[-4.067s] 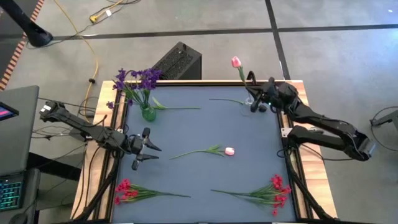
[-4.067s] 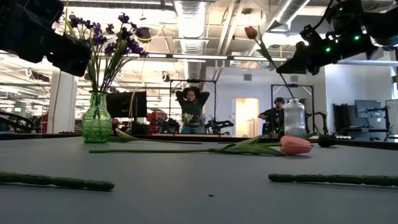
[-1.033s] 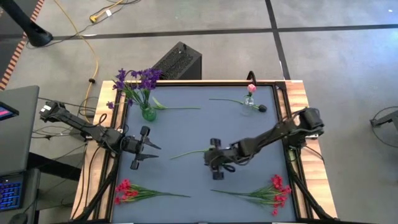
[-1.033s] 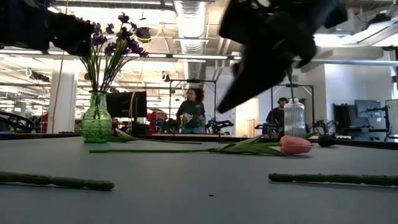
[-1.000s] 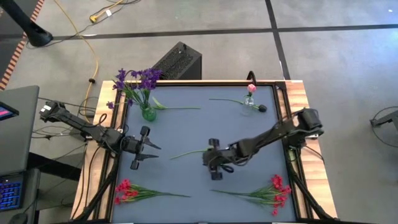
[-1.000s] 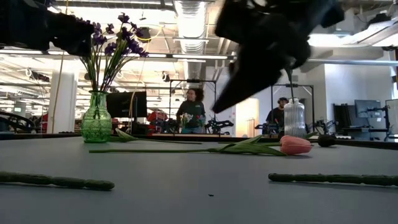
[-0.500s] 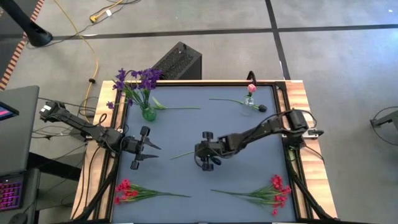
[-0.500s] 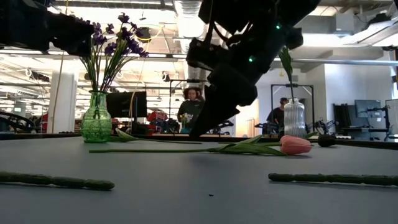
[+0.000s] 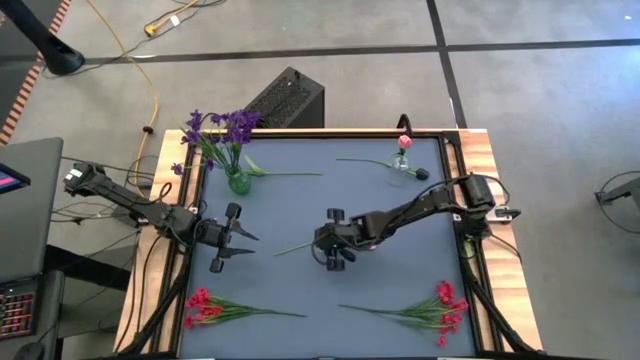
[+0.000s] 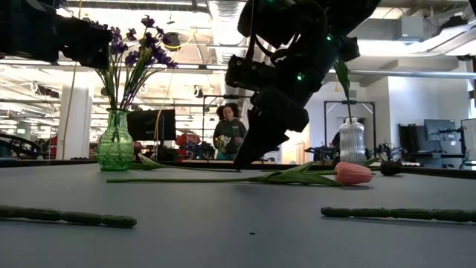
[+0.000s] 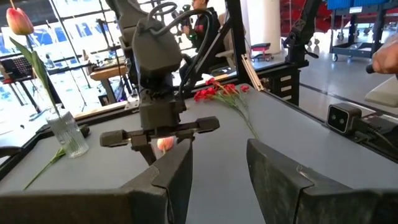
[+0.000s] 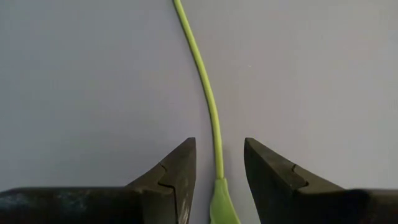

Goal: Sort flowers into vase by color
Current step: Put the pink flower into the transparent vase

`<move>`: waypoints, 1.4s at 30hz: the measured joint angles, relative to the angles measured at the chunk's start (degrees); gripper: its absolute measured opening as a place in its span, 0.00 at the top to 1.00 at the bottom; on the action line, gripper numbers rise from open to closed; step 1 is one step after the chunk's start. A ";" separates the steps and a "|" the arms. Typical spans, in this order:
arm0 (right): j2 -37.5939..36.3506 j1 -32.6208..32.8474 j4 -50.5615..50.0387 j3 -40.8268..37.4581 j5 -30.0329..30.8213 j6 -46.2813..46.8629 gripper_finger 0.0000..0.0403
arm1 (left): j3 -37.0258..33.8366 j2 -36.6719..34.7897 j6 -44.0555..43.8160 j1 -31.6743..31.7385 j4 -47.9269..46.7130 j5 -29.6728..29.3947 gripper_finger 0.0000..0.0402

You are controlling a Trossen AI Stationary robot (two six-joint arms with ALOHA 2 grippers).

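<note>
Our right gripper [image 12: 216, 168] hangs with its fingers apart over the stem of the pink tulip [image 9: 305, 246] lying mid-table; we should drop straight down, keeping the stem centred, and pinch firmly before lifting toward the clear vase [image 9: 402, 166] near the far right corner. Our left gripper [image 9: 240, 242] waits, fingers parted and holding nothing, by the left edge.

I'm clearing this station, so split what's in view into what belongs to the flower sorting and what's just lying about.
Part of the job:
- pink tulip lying mid-table, its stem between the open right gripper's fingers
- green vase of purple flowers
- clear vase with one pink tulip
- red sprays near the front edge
- left gripper, open, waiting at the left edge

Lying about:
- black box
- yellow cable
</note>
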 joint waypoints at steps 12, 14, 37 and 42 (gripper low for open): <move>0.52 -0.92 5.00 -3.22 -1.53 -0.02 0.60 | 0.00 0.02 -0.27 0.00 0.02 0.07 0.65; 1.86 -1.30 5.97 -3.15 -2.26 0.01 0.60 | 0.00 0.01 -0.53 0.01 0.09 0.07 0.65; -8.25 2.70 -9.02 -3.09 -1.39 -2.99 0.94 | 0.07 0.02 -0.55 0.01 0.03 0.50 0.65; -16.38 6.59 -16.07 -3.02 12.12 -9.72 0.96 | 0.07 0.02 -0.52 0.01 0.06 0.51 0.65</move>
